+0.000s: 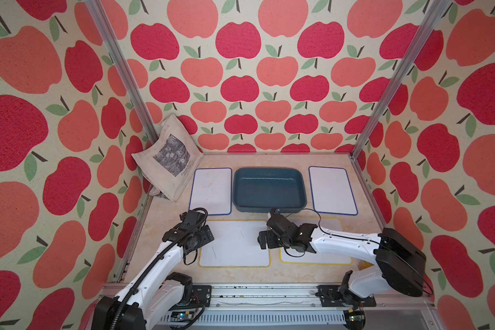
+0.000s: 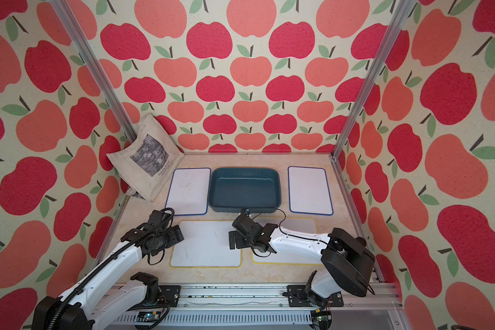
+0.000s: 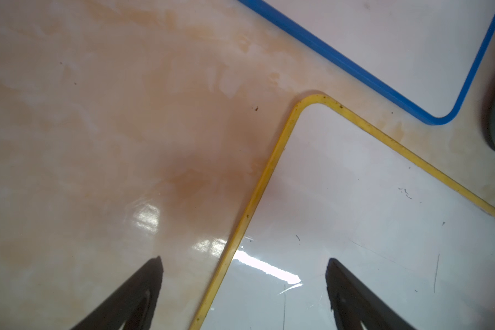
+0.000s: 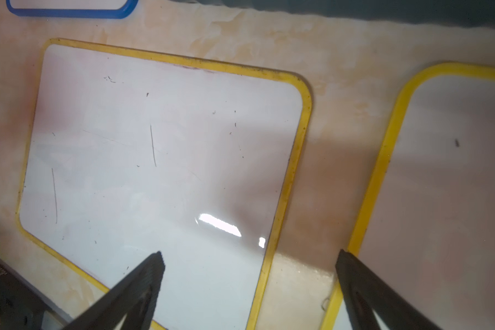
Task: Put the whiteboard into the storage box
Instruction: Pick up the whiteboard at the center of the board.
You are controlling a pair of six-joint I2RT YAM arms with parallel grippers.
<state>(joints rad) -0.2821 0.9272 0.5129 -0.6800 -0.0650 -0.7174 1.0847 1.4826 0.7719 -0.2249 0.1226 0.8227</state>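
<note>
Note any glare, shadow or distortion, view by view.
Left wrist: a white glare streak on the left yellow-framed whiteboard. Right wrist: another streak on that board, shadow darkening the table beside it. Both top views: a thin highlight inside the storage box, apple-print walls stretched sideways.

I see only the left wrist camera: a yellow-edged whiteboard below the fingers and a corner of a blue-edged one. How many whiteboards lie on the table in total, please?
Observer: Four. A second yellow-edged whiteboard and a second blue-edged whiteboard lie further to the right.
Operator: Is the storage box already filled?
Observer: No, the storage box holds nothing.
Operator: And where is the right hand?
Observer: The right hand is open, over the gap between the two yellow-edged whiteboards.
</note>
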